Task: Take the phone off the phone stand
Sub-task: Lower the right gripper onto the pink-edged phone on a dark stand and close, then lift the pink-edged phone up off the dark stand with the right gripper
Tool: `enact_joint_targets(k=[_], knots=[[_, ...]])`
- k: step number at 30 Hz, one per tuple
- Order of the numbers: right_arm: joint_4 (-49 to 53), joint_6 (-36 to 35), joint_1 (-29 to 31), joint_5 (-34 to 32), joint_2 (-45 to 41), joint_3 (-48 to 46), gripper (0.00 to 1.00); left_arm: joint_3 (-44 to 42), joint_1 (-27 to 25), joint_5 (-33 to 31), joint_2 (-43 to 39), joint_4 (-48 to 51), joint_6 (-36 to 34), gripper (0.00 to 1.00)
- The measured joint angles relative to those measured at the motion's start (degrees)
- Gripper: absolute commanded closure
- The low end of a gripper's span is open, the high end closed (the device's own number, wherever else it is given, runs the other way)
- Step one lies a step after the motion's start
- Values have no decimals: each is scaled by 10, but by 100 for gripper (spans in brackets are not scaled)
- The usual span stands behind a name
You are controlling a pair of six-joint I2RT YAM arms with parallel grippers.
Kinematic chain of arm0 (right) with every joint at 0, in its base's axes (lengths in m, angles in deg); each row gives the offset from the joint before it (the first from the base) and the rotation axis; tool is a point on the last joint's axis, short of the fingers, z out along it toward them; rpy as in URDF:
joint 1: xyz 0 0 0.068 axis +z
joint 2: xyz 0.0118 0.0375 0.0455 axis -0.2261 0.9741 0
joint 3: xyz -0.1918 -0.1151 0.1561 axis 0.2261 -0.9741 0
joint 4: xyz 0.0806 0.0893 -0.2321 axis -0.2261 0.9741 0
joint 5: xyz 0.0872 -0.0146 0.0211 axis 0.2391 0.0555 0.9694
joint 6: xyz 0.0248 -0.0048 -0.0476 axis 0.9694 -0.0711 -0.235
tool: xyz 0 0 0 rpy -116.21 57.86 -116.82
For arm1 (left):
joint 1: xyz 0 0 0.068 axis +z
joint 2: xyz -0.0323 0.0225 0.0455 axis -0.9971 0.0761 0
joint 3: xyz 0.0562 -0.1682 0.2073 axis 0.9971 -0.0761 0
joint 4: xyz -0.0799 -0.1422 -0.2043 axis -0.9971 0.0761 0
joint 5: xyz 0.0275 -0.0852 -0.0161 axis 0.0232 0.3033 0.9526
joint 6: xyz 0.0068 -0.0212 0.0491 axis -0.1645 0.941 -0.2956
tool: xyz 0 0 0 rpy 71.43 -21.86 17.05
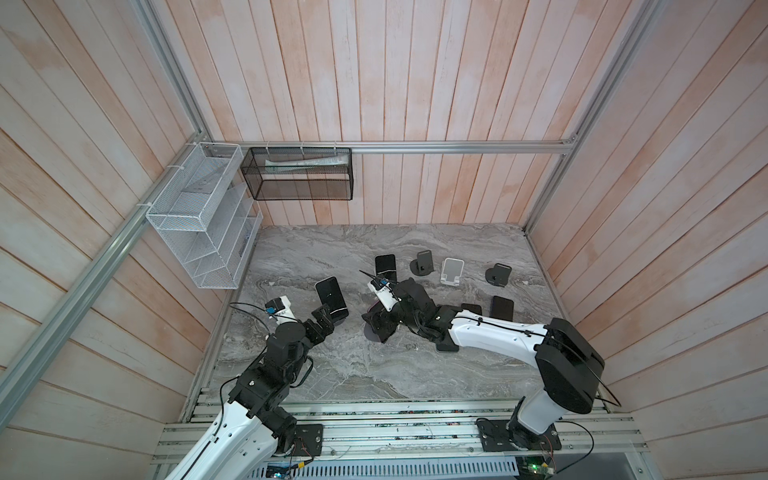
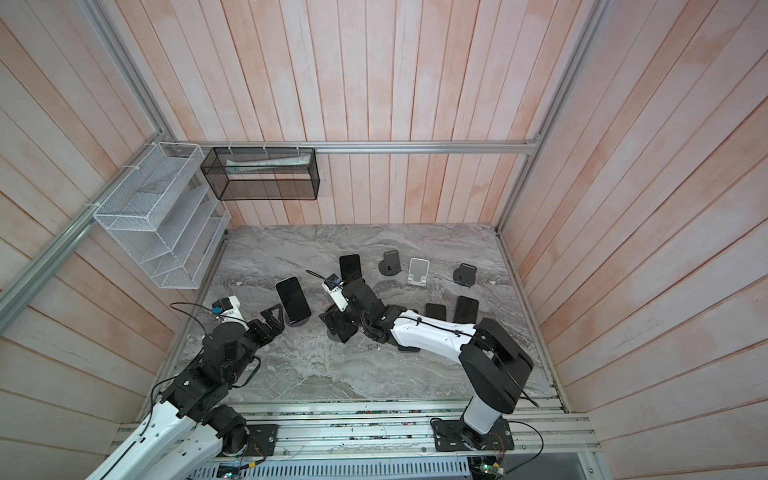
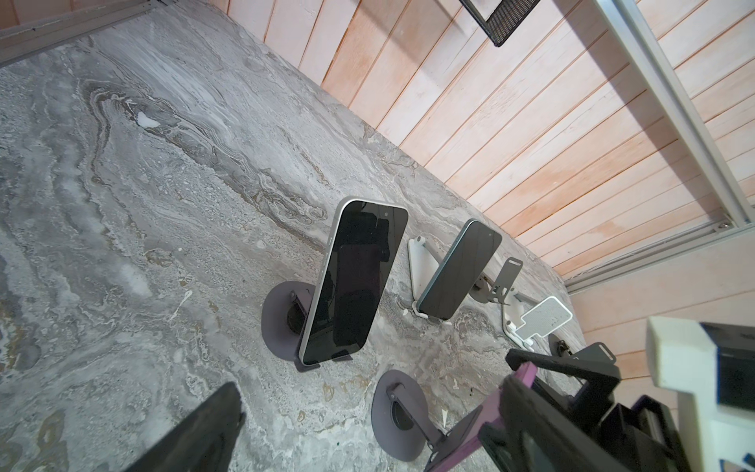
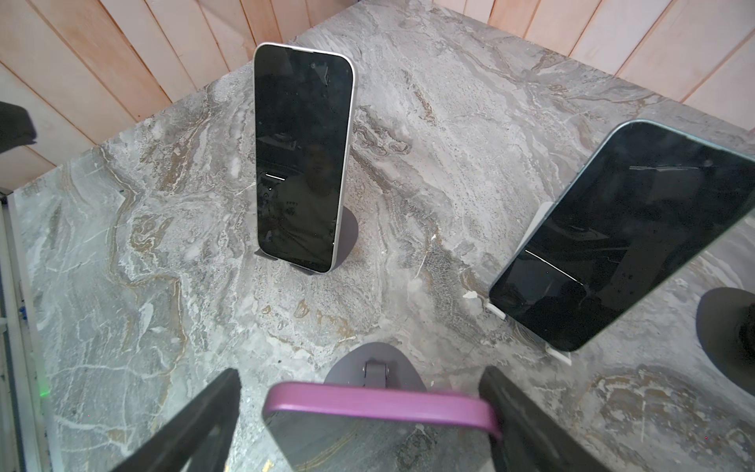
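The phone in the purple case (image 4: 380, 404) stands on the grey round stand with a hinged arm (image 4: 404, 367), near the middle of the grey marble table (image 1: 374, 374). In both top views the right arm hides most of it.

The right gripper (image 4: 359, 374) sits over the phone's top end, with one black finger on each side. The fingers are spread. There is a clear gap on one side. On the other side the finger is very close, and I cannot tell if it touches. Nothing is pinched yet. The left gripper (image 2: 276, 319) is spread wide and holds nothing. It sits just beside the black phone with a white rim (image 2: 293, 299).

The step now looks like closing on the purple phone. To do it well, get the phone in the middle of the two fingers first, so they meet its long side edges together. Squeeze softly but firmly. Then lift along the phone's lean, up and out of the stand's little lip. A sideways pull could tip the stand over.

The phone's long way runs from the lip up to its top short edge. It leans back on the arm, and its top end points up at the right wrist camera
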Motion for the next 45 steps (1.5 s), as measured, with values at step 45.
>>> enact_joint_targets(k=[45], knots=[[43, 48, 19, -97, -77, -1, 38, 27, 0, 3, 42, -35, -28, 0]])
